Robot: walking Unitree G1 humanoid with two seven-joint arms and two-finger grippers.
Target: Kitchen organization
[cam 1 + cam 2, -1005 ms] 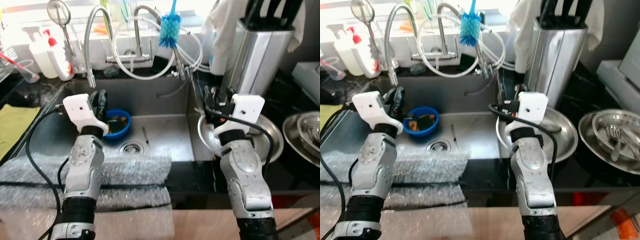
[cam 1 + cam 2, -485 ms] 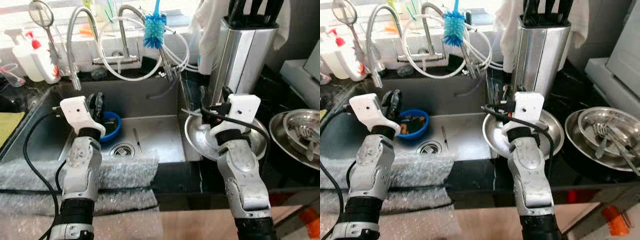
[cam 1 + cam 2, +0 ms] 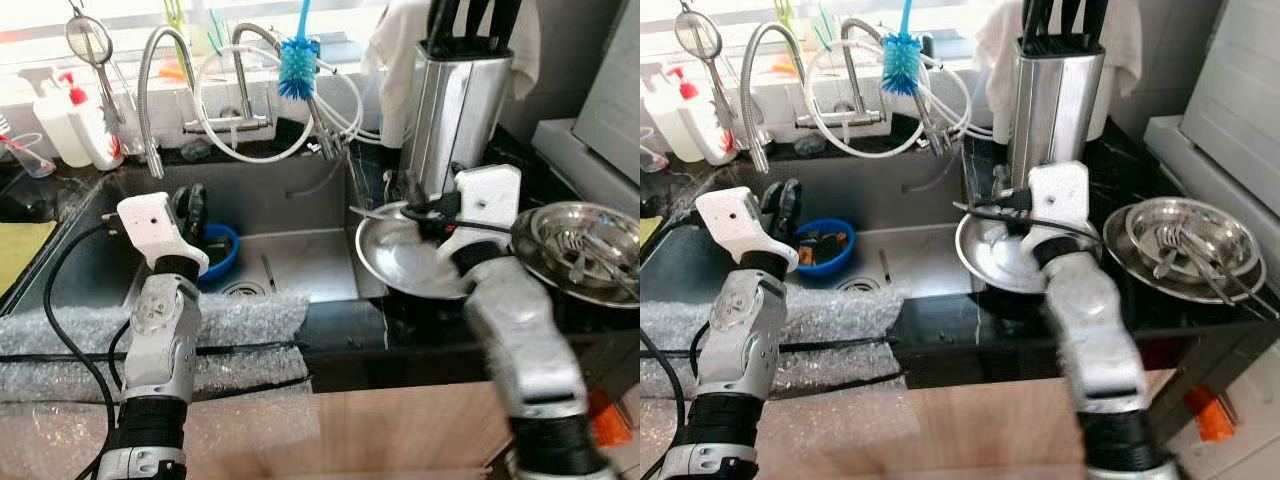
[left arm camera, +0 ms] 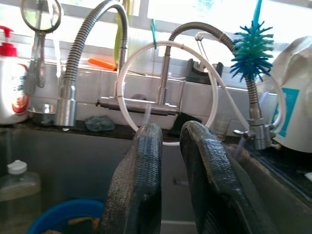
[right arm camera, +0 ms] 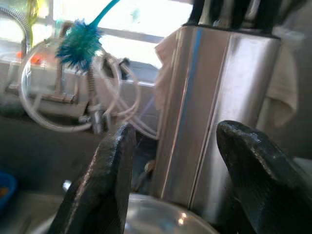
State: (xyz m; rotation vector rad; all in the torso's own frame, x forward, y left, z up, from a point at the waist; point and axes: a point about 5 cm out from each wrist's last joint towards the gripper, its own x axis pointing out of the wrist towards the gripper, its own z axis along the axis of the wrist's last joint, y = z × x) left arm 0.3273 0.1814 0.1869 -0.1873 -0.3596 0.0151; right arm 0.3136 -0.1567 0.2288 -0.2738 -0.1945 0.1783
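Note:
My left gripper (image 3: pixel 192 205) hangs over the sink (image 3: pixel 290 190), just above a blue bowl (image 3: pixel 826 249) that holds dark and orange scraps. In the left wrist view its two black fingers (image 4: pixel 141 185) stand almost together with nothing between them, aimed at the faucet (image 4: pixel 161 83). My right gripper (image 3: pixel 412 198) is open over the far rim of a round steel plate (image 3: pixel 395 268) on the black counter beside the sink. In the right wrist view its fingers (image 5: pixel 100 195) stand wide apart before the steel knife block (image 5: pixel 219 112). The right arm is blurred.
A steel bowl (image 3: pixel 1140 215) with several utensils sits on the counter to the right. The knife block (image 3: pixel 455 110) stands behind the plate. A blue bottle brush (image 3: pixel 297 68) hangs by the faucet. Soap bottles (image 3: pixel 88 125) stand at the back left. Bubble wrap (image 3: pixel 240 325) covers the sink's front edge.
The whole view has shifted, bringing more of the right-hand steel bowl into sight. My right arm has swung rightward relative to the steel plate. The left gripper stays above the blue bowl.

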